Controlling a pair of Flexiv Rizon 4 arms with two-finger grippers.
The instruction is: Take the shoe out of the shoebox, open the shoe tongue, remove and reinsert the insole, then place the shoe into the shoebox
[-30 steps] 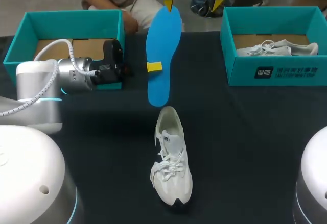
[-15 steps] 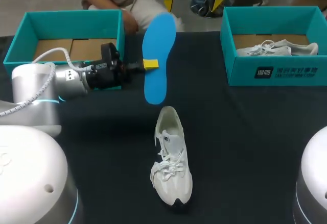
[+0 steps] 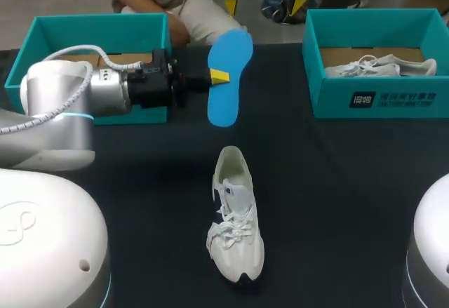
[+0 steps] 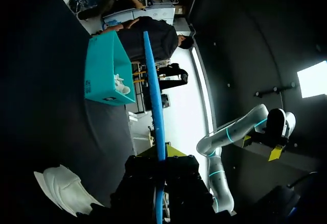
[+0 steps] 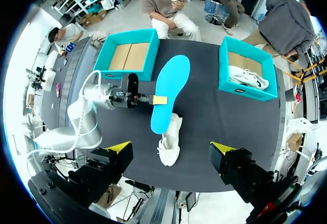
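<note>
Blue insole [image 3: 228, 76] clamped between the fingers of the left tool [image 3: 219, 77], held over the far middle of the tabletop [image 3: 351, 182], white shoe [image 3: 235, 213] lying nearer, teal shoebox [image 3: 42, 31] far left, right tool [image 5: 171, 147] spread wide, empty.

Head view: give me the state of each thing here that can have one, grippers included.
insole: out of the shoe, held off the table.
left gripper: shut on the insole.
right gripper: open, empty, high above the table.
shoe: upright on the table, insole out.
left shoebox: open, empty.
right shoebox: open, a second shoe inside.
</note>
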